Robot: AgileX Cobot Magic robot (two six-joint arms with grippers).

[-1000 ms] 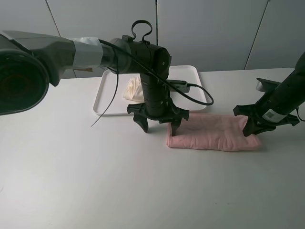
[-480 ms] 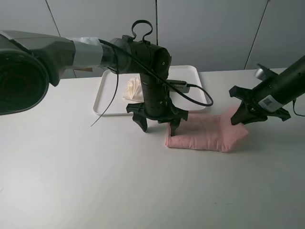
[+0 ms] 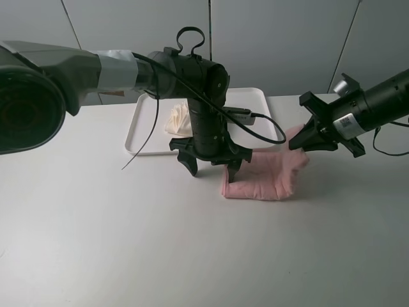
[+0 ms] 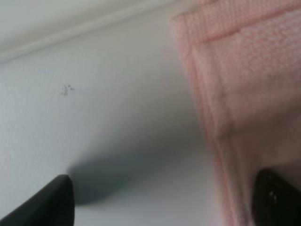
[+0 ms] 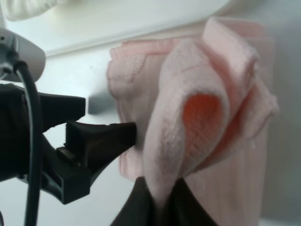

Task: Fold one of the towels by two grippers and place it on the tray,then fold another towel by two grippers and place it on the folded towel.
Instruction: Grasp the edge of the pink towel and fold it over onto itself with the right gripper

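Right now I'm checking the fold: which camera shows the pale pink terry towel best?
The exterior high view: the whole pale pink terry towel lies on the table, one end lifted. The right wrist view shows the pinched, bunched end and part of the rest; the left wrist view shows a blurred corner.

The right arm's black 2-fingered gripper (image 5: 157,200) is pinching a raised, bunched end of the pale pink terry towel (image 5: 197,108), its dark fingertips closing tight on the cloth. The fold is bulging open just above the fingertips, showing a glowing orange-pink hollow. Beyond the gripper, the rest of the towel is lying flat on the white table (image 5: 94,75). Beside the towel's far end, the other arm's black gripper (image 5: 99,126) is standing with a black cable (image 5: 29,122), 1 finger touching the towel's edge. Farther off, the white plastic tray (image 5: 141,23) is carrying a cream terry towel (image 5: 28,7).
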